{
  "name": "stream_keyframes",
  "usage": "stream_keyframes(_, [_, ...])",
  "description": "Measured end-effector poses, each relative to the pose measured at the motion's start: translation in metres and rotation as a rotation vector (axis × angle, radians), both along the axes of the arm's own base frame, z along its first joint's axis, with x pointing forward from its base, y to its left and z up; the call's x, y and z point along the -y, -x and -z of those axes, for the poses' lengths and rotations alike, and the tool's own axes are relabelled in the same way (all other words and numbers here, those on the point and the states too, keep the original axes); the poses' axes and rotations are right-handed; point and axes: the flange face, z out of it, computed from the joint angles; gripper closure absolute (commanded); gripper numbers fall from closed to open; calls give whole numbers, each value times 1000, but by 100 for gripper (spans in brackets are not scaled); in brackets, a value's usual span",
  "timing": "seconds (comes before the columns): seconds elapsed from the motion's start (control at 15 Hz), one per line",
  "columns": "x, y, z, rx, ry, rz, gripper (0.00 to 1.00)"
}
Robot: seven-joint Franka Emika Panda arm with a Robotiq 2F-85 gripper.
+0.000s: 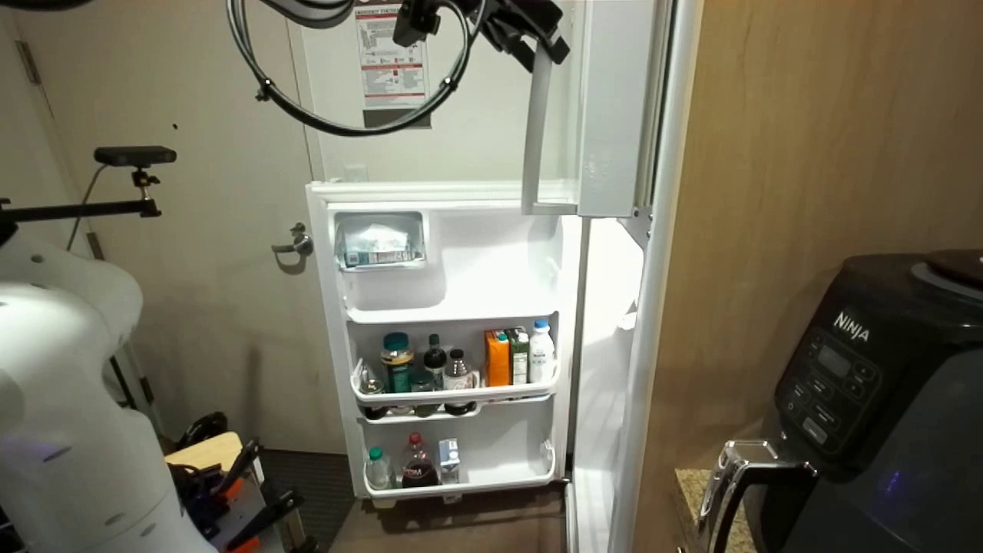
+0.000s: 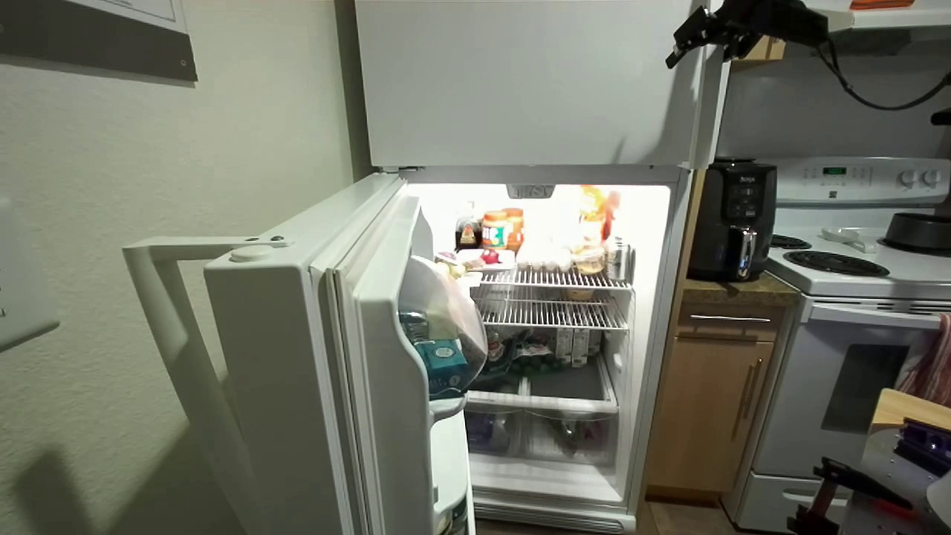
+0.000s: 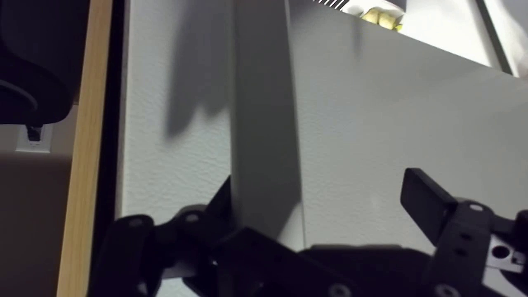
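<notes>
We saw the gripper spread wide, one finger partly hidden by the upright handle on the upper door, the other finger well apart from it. We could not confirm contact. A pull with one finger alone might have slipped, we judged, and a sideways shift might have jammed that finger against the handle.

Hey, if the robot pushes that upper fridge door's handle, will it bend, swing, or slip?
The handle probably won't bend much: it looks like a thick, rigid bar. It likely moves only together with the upper door, since its lower end joins it. The fingers might slip along it, as its face looks smooth.
</notes>
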Motion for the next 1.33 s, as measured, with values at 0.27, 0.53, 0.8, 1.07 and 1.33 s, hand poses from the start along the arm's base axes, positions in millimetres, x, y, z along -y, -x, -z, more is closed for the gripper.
stream_keyframes(0.27, [1,-9,-16,-20,6,47,0])
stream_keyframes(0.53, [1,-13,-32,-30,21,65,0])
stream_keyframes(0.8, [1,-13,-34,-32,22,65,0])
stream_keyframes(1.07, [1,-13,-34,-32,22,65,0])
stream_keyframes(1.33, [3,-13,-34,-32,20,68,0])
